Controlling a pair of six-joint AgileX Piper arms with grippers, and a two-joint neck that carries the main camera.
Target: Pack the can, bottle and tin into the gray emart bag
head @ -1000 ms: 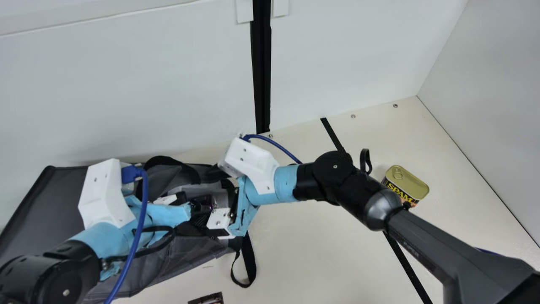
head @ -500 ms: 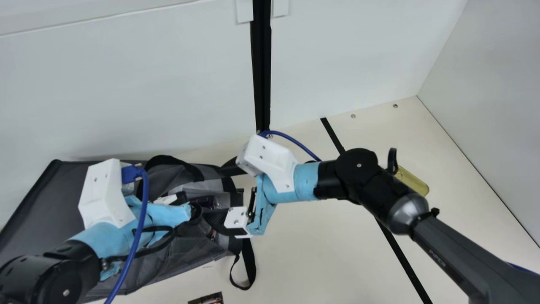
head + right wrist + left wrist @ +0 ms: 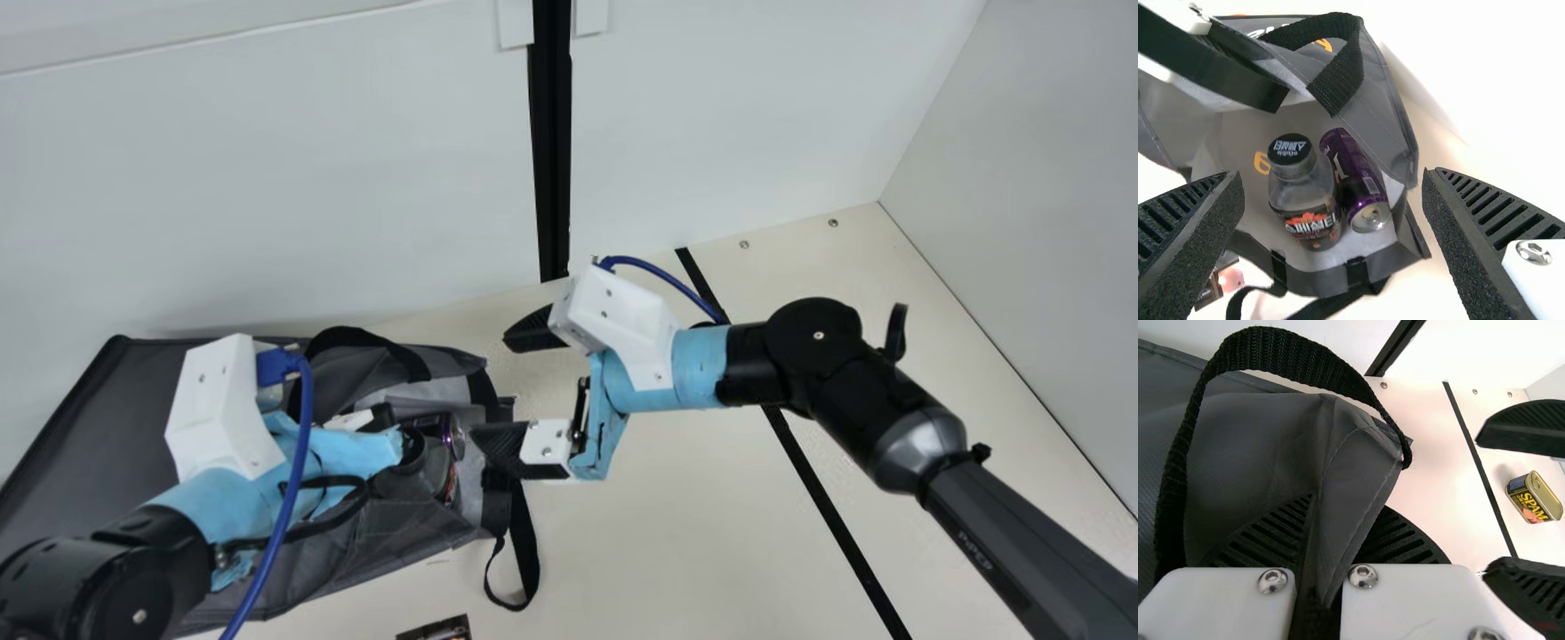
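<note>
"Tools?"

"I'm clenching the gray emart bag's (image 3: 89, 436) fabric with the left tool (image 3: 1349, 501); my right tool (image 3: 488, 387) is hanging released, just outside the mouth. Bottle (image 3: 1299, 192), can (image 3: 1355, 177): inside."

"Next?"

"Tin (image 3: 1533, 498). I'm planning on straddling its narrow width, going low, then closing squarely."

"Pointing?"

"It's standing lid-up near the tabletop's (image 3: 676, 533) right edge, long axis slanting from far edge towards near right corner."

gray bag (image 3: 1375, 117) w/ blk-capped btl (image 3: 1303, 193) & purple can (image 3: 1355, 175) inside, side by side
</note>
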